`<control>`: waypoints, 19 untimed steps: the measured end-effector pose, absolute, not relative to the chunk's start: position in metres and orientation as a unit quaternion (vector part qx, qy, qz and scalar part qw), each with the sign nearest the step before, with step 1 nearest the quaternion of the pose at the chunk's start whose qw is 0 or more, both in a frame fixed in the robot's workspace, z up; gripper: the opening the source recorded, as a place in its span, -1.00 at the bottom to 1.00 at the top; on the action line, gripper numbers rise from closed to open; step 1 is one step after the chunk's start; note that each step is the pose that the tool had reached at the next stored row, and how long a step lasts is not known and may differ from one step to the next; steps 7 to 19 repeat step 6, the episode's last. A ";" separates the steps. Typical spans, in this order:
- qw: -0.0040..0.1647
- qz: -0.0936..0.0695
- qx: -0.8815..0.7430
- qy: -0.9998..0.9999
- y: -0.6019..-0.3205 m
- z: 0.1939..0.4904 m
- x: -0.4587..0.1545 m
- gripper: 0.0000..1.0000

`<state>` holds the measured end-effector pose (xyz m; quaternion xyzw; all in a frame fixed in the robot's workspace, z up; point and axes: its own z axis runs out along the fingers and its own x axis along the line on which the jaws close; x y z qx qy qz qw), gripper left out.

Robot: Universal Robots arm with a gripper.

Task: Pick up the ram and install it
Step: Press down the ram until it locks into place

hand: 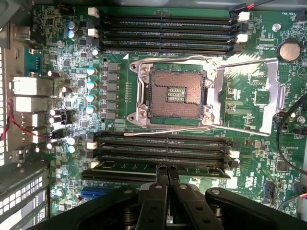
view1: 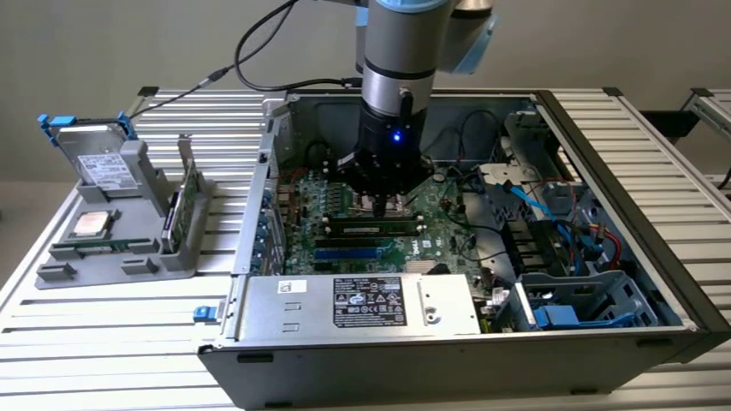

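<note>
The ram (view1: 368, 229) is a long green stick with a pale label, lying in a black slot on the motherboard (view1: 300, 224) inside the open computer case. My gripper (view1: 384, 205) hangs straight above it on the arm, fingers shut together. In the wrist view the ram (hand: 120, 168) runs edge-on along the slot nearest the gripper. There the gripper (hand: 167, 168) has its closed tips on the middle of the ram's top edge, with nothing held between the fingers (hand: 157, 196).
Empty black slots (hand: 168, 33) lie beyond the open CPU socket (hand: 175, 93). The power supply (view1: 377, 304), blue and red cables (view1: 571, 231) and case walls (view1: 257, 197) crowd the space. On the exterior view's left, a grey fixture (view1: 115, 257) holds a hard drive (view1: 101, 163), a CPU (view1: 92, 224) and a bracketed green card (view1: 183, 210).
</note>
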<state>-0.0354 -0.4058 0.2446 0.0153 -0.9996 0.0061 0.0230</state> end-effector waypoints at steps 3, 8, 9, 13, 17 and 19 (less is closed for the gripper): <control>0.023 0.006 0.015 -1.000 -0.406 0.245 -0.035 -0.80; 0.023 0.006 0.015 -1.000 -0.406 0.245 -0.035 -0.80; 0.023 0.006 0.015 -1.000 -0.406 0.245 -0.035 -0.80; 0.023 0.006 0.015 -1.000 -0.406 0.245 -0.035 -0.80; 0.023 0.006 0.015 -1.000 -0.406 0.245 -0.035 -0.80; 0.023 0.006 0.015 -1.000 -0.406 0.245 -0.035 -0.80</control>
